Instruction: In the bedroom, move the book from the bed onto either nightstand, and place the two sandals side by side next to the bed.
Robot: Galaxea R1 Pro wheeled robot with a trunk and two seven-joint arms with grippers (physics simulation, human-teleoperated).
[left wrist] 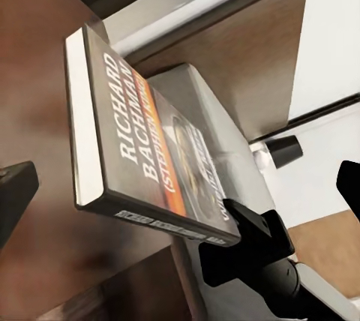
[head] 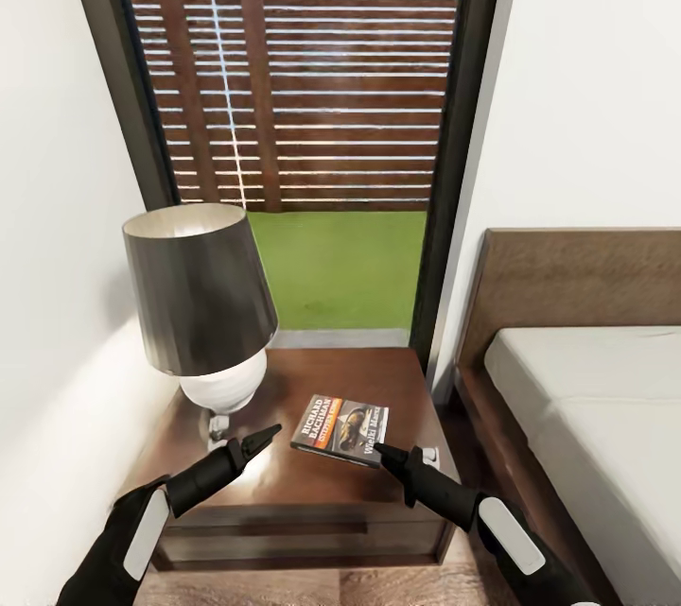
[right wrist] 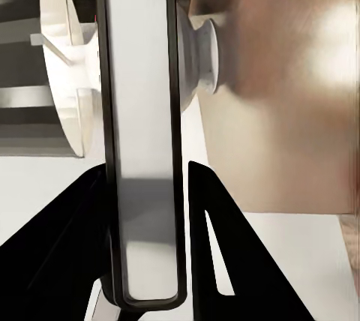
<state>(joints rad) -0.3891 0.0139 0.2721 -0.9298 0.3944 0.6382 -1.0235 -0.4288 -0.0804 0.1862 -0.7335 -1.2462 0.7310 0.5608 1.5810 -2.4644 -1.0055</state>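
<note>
The book (head: 340, 429), dark-covered with white lettering and an orange band, is held well above the glossy top of the nightstand (head: 402, 379). My right gripper (head: 380, 448) is shut on the book's near corner. In the right wrist view the book's pale page edge (right wrist: 142, 111) runs between both fingers (right wrist: 217, 238). My left gripper (head: 265, 438) hovers open over the nightstand, just left of the book (left wrist: 150, 148), by the lamp base. The bed (head: 586, 398) stands to the right. The sandals are out of view.
A table lamp (head: 199, 294) with a dark shade and a white base takes up the nightstand's left half. Behind it is a tall dark-framed window (head: 303, 114) showing a fence and grass. A white wall closes the left side. Wood floor (head: 312, 587) runs along the front.
</note>
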